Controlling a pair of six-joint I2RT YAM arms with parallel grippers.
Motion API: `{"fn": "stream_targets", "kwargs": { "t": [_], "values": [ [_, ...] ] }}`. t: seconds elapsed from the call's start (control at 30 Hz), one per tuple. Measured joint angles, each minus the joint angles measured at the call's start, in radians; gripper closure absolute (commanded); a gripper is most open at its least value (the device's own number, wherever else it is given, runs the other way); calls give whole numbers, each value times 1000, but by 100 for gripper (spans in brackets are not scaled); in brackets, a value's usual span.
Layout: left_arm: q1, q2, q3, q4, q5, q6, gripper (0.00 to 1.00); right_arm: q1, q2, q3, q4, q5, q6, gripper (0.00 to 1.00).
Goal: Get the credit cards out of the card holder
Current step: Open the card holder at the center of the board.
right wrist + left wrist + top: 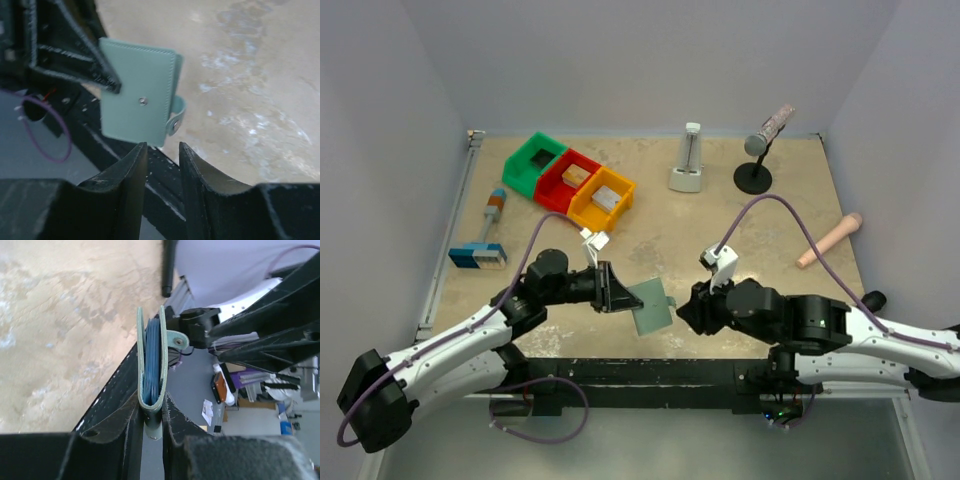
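Card holder (651, 313) was off the table (720, 215), in the air over its near edge, between the two grippers. It was folded, with the panels close and nearly parallel, and held edge-on to the left wrist cam. Blue layers (152, 360) were packed between the panels; cards or pocket lining, couldn't tell. Side tab (176, 117) curled round the free edge, and its snap sat apart from the stud (143, 101) on the panel face.

Left gripper (150, 412) was clamped on the card holder at the fold end, one finger on each panel. In the top view it came in from the left and the holder stuck out to its right.

Right gripper (162, 150) had its fingers parted with nothing between them. Its tips sat just beside the holder's lower edge near the tab corner. Touching or not, couldn't tell.

Further back on the table:
- Three bins in a diagonal row at far left: green bin (517, 180), red bin (552, 192) and orange bin (585, 215), touching side to side.
- A tan block (577, 175) in the red one and a grey block (605, 197) in the orange one.
- A blue-and-white block (478, 256) with an orange-grey handle (496, 207) by the left edge.
- A white upright stand (688, 162) at far centre.
- A black round-base stand (754, 178) carrying a tilted grey cylinder (770, 128) to its right.
- A peach rod (830, 241) lying near the right edge.

All of these were well apart from both grippers.
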State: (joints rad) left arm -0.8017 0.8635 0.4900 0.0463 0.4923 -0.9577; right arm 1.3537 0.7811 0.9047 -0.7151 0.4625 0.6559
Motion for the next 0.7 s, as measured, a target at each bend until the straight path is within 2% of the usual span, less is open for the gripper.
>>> {"fn": "stream_targets", "kwargs": {
  "t": [0.1, 0.27, 0.5, 0.7],
  "values": [
    [53, 12, -70, 194, 121, 1, 100, 0, -44, -24, 78, -145, -51, 65],
    [65, 97, -111, 475, 286, -30, 100, 4, 43, 32, 161, -280, -107, 68],
    [67, 113, -113, 629, 396, -37, 100, 7, 35, 9, 164, -286, -100, 73],
    [74, 113, -129, 733, 448, -55, 100, 8, -81, -56, 192, -284, -79, 68]
  ]
}}
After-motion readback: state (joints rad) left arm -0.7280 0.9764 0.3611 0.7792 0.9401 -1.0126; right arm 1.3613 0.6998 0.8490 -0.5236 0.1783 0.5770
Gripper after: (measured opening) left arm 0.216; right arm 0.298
